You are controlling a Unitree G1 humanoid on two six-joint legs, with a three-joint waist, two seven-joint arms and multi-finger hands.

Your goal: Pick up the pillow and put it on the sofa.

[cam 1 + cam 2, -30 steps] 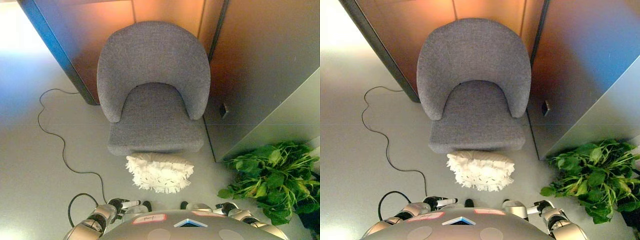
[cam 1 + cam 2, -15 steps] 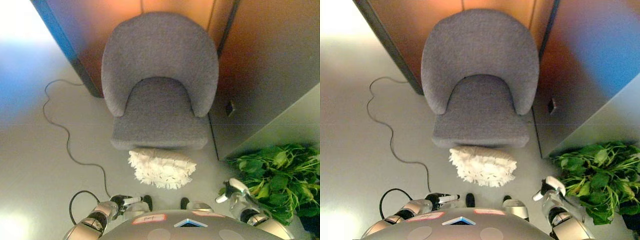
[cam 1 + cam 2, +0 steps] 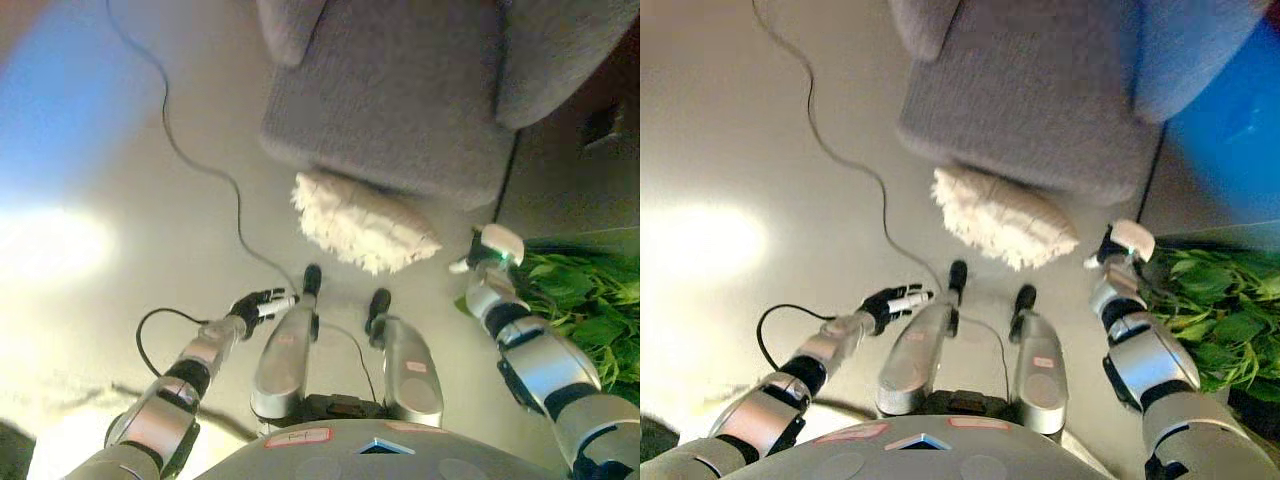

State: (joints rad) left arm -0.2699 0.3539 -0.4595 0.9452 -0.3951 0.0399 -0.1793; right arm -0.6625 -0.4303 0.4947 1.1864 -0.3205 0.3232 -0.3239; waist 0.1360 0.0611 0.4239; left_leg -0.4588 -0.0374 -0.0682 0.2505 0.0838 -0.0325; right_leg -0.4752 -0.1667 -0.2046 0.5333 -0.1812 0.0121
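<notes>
A white fringed pillow [image 3: 365,222] lies on the grey floor, touching the front edge of the grey sofa chair [image 3: 400,90], whose seat fills the top of both eye views. My right hand [image 3: 488,252] hangs just right of the pillow's right end, a short gap away, open and holding nothing. My left hand [image 3: 262,302] is low on the left, well short of the pillow and to its lower left, its fingers relaxed and empty.
A leafy green plant [image 3: 590,300] stands at the right edge, close behind my right arm. A dark wall panel [image 3: 600,130] rises beside the chair's right side. Bare grey floor [image 3: 90,150] stretches to the left.
The camera has tipped down and moved closer, so the chair's back has left the view. The right arm has reached forward; the right hand has come up beside the pillow's right end.
</notes>
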